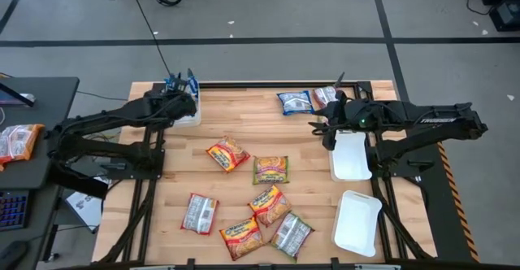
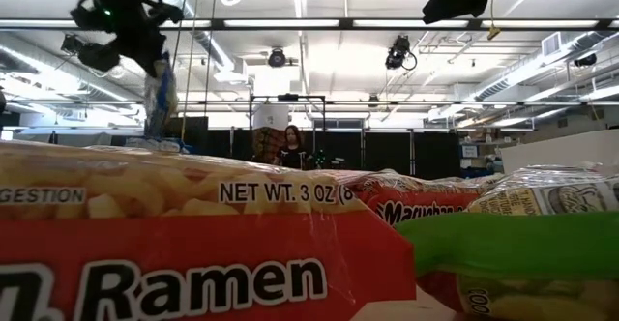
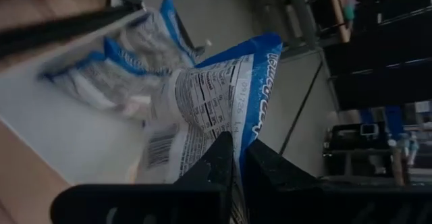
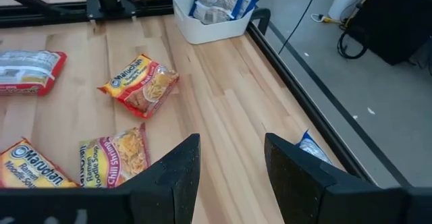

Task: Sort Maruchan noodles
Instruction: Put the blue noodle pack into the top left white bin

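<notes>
My left gripper [image 1: 184,89] is over the table's far left corner, shut on a blue-white Maruchan packet [image 3: 216,89]. The packet hangs above a white tray [image 1: 189,117] that holds other blue-white packets [image 3: 101,75]. The low view shows the held packet [image 2: 160,89] dangling high. My right gripper [image 4: 231,153] is open above the bare wood near the table's far right, touching nothing. A blue-white packet [image 1: 294,102] and a reddish one [image 1: 325,97] lie flat by the far edge. Several red-yellow, green and silver packets [image 1: 270,169] lie flat mid-table and nearer. My left gripper pinches the blue-white packet between its two fingers at one blue-bordered edge [image 3: 237,126]. The fingers point more sideways than down. The packet is lifted clear and hangs below them, over the tray; its printed back faces the wrist camera.
Two white trays [image 1: 351,158] [image 1: 357,221] sit along the table's right side, the farther one just beside my right gripper. A black frame rims the table [image 4: 270,28]. Bare wood lies between the far packets and the middle cluster. A person stands far off in the room [image 2: 290,147].
</notes>
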